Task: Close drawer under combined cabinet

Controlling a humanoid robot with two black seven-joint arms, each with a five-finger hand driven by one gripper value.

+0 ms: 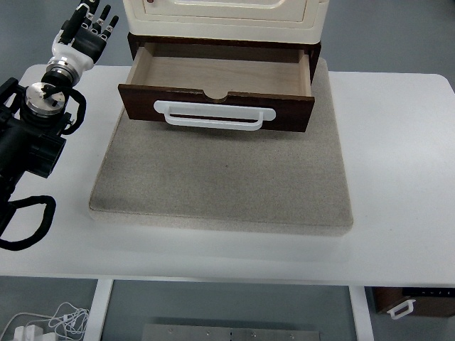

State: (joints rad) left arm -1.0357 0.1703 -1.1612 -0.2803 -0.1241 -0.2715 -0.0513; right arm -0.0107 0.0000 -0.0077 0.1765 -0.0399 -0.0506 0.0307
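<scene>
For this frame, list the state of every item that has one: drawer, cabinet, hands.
Drawer: pulled open, empty inside.
Drawer handle: white, untouched.
Cabinet above the drawer: front closed.
Left hand: fingers spread, holding nothing, off to the drawer's left.
Right hand: not in view.

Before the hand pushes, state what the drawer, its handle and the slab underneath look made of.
Drawer: wood, dark matte stained front, pale unfinished-looking inside with faint grain.
Handle: white, smooth, slightly glossy, probably plastic.
Slab: grey, speckled, matte; looks like stone or a composite, cannot tell which.
</scene>
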